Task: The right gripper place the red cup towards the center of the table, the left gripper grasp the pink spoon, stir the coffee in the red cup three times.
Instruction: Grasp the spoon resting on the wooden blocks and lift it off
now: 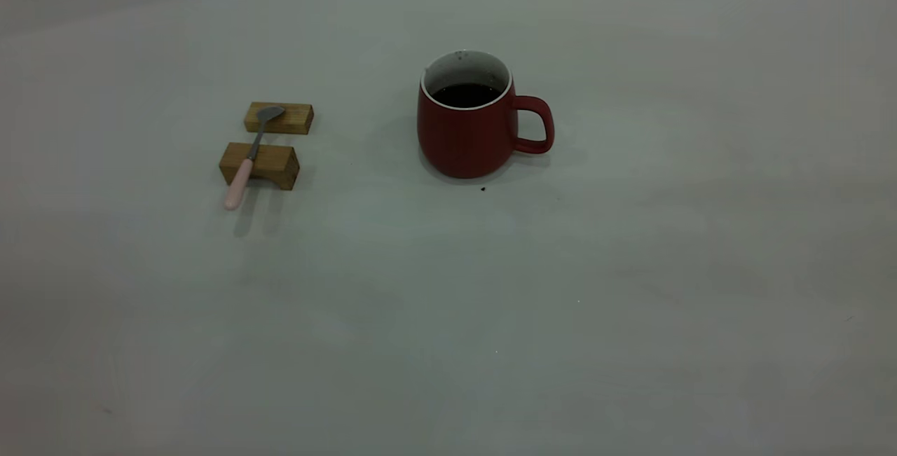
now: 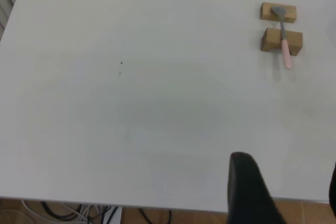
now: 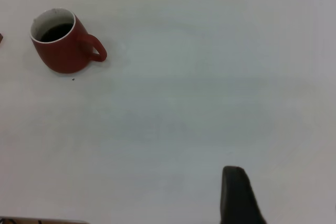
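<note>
1. The red cup [image 1: 467, 125] stands upright on the table [image 1: 631, 288], a little short of the table's far edge in the exterior view, its loop handle pointing toward the right arm's side.
2. Wide bare tabletop lies on every side of the cup; only a few dark specks [image 1: 483, 189] sit just in front of its base.
3. The coffee [image 1: 466, 95] fills the cup partway, below the white rim.
4. To the left-arm side of the cup, well apart from it, the pink spoon [image 1: 249, 155] lies across two wooden blocks [image 1: 261, 163], its grey bowl on the block level with the cup and its pink handle overhanging the nearer one.
5. The left gripper [image 2: 283, 195] shows only as dark finger parts over the table's near edge in its wrist view, far from the spoon; whether its fingers are spread or pressed together I cannot tell.
6. The right gripper [image 3: 237, 195] likewise shows one dark finger, far from the cup, nothing in it visible; its opening is unclear.
</note>
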